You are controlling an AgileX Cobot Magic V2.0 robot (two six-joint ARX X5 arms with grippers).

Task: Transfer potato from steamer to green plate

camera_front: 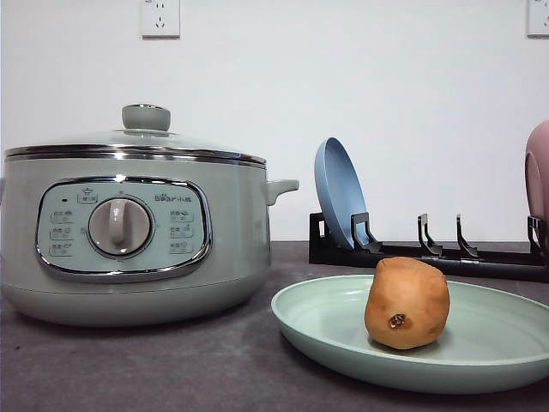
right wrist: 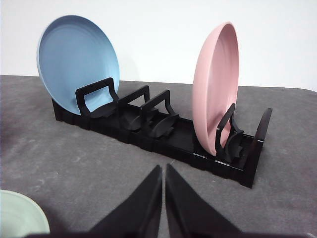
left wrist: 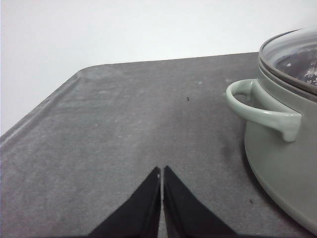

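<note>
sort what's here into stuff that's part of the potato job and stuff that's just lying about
Part of the job: potato, green plate, steamer.

Lying about: blue plate, pink plate, black rack.

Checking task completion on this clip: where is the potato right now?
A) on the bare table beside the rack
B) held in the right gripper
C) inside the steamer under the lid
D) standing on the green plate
D: in the front view the potato stands on the green plate, apart from the lidded steamer.
</note>
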